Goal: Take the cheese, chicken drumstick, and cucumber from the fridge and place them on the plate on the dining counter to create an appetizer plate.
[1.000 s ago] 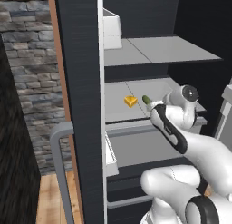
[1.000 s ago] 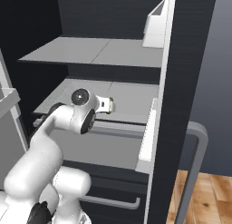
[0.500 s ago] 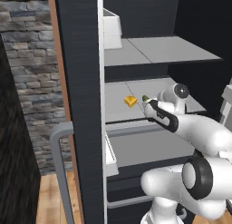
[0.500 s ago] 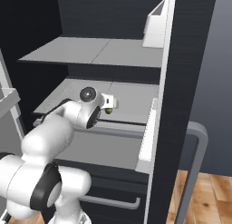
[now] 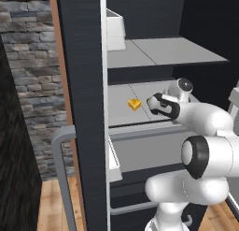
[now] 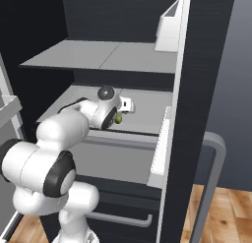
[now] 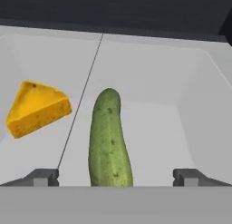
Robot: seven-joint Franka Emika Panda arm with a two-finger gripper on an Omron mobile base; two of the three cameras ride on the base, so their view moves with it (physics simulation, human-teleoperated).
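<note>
Fridge (image 5: 84, 85): tall, dark charcoal, door standing open, light grey shelves inside, a white door bin (image 6: 170, 28) high on the door. Middle shelf (image 7: 149, 100): light grey, smooth, walled at the right side, carrying two of the task's items. Arm reaching in over this shelf, tool (image 7: 115, 177) level with it and wide open, empty, one fingertip on either side of the near end of the cucumber (image 7: 108, 139). Cucumber: dark green oblong with rounded ends and faint speckling, lying flat on the shelf, pointing away from the tool, roughly centred in the gap, also visible as a small green patch beside the wrist (image 6: 118, 118). Cheese (image 7: 36, 107): yellow-orange wedge, lying just beside the cucumber but apart from it, outside the span of the fingers, seen likewise on the shelf (image 5: 135, 104). Step in hand judged as the approach to grasp the cucumber. Recommended: advance straight along its length until the fingers flank its thick middle, keep low and level, close across the narrow width, not the tip. Risk judged: rounded smooth body liable to roll or squirt forward under an off-centre pinch. Drumstick not identified here.
</note>
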